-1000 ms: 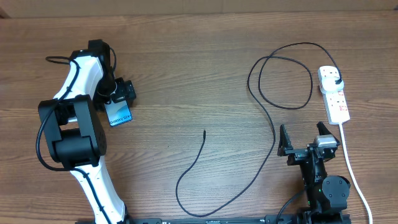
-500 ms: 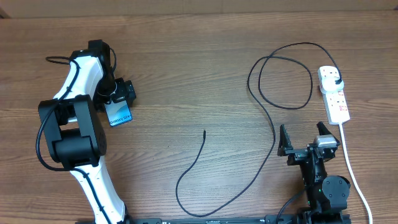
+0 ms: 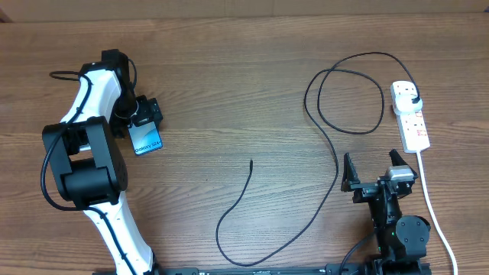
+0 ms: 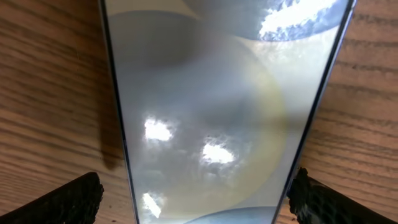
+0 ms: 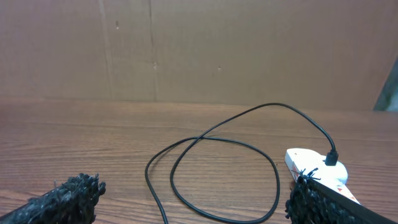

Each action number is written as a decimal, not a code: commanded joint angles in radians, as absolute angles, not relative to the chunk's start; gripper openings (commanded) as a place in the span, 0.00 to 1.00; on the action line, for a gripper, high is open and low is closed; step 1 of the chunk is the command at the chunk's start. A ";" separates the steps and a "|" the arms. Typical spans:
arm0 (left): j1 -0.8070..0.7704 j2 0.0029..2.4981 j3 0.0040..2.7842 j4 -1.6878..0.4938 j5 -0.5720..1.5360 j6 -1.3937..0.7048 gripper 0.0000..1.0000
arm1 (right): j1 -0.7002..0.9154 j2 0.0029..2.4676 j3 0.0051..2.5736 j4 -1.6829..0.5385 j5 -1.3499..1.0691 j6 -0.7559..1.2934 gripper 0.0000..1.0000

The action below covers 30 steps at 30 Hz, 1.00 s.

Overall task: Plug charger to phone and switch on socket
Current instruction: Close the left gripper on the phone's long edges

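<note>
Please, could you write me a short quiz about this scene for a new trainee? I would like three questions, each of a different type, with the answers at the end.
1. Short answer: which pincer stands open around the phone?
2. True or false: the charger already has its plug in the socket.
3. Choose one: the charger's free tip lies A) in the phone, B) on the bare table, apart from the phone, C) in the socket.
Key: 1 the left pincer; 2 true; 3 B.
</note>
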<state>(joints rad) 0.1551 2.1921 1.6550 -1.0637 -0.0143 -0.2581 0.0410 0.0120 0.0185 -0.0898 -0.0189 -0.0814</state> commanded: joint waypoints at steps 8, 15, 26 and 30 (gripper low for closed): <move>0.157 2.192 1.649 -1.061 0.022 -0.221 1.00 | 0.046 0.002 0.008 -0.084 -0.017 -0.080 1.00; 0.157 2.192 1.636 -1.050 0.016 -0.224 1.00 | 0.046 0.002 0.008 -0.084 -0.017 -0.080 1.00; 0.157 2.192 1.624 -1.036 0.019 -0.224 1.00 | 0.046 0.002 0.008 -0.084 -0.017 -0.080 1.00; 0.157 2.192 1.623 -1.035 0.018 -0.224 1.00 | 0.046 0.002 0.008 -0.084 -0.017 -0.080 1.00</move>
